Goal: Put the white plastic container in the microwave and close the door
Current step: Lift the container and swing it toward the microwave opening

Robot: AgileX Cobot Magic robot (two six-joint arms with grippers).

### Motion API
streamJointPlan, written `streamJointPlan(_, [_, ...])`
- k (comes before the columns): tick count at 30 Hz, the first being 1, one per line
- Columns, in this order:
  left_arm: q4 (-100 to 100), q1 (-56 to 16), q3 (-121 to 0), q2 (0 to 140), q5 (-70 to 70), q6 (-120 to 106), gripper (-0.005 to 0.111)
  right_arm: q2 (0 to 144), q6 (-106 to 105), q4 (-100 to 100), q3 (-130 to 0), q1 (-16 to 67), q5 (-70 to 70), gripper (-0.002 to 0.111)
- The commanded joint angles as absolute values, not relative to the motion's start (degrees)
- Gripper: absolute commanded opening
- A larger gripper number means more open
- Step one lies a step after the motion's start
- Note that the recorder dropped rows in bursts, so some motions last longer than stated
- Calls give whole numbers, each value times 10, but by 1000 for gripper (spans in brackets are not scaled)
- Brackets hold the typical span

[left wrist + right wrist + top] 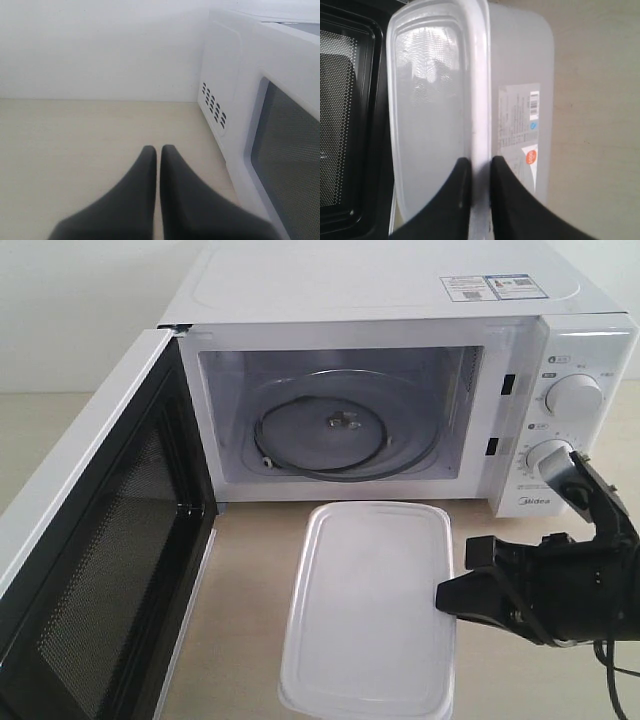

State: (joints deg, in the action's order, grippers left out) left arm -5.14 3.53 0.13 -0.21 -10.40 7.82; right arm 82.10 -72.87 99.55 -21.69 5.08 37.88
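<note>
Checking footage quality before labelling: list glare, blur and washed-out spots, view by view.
Exterior view: the microwave top bleaches into the bright wall. Left wrist view: the left gripper is soft up close, wall washed out. Right wrist view: sheen on the white plastic container lid; its label unreadable.

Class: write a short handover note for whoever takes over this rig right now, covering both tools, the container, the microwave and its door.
Left tool: shut, empty, beside the microwave.
Right tool: shut on the lid rim of the white plastic container.
Container: in front of the open cavity, not inside. The door: wide open.
Done: door open, rim gripped.
Left: set container inside, close the door.
</note>
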Motion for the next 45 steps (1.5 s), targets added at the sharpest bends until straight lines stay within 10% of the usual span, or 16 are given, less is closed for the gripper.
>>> streamJointPlan(1, [-51,33,0,0,-101,80,4,804,-723,999,-213,52,394,0])
streamJointPlan(18, [-51,33,0,0,-101,80,4,629,-593,995,-187,75,342,0])
streamJointPlan(45, [-51,33,0,0,-101,80,4,520,-140,764,-177,549,-177,0])
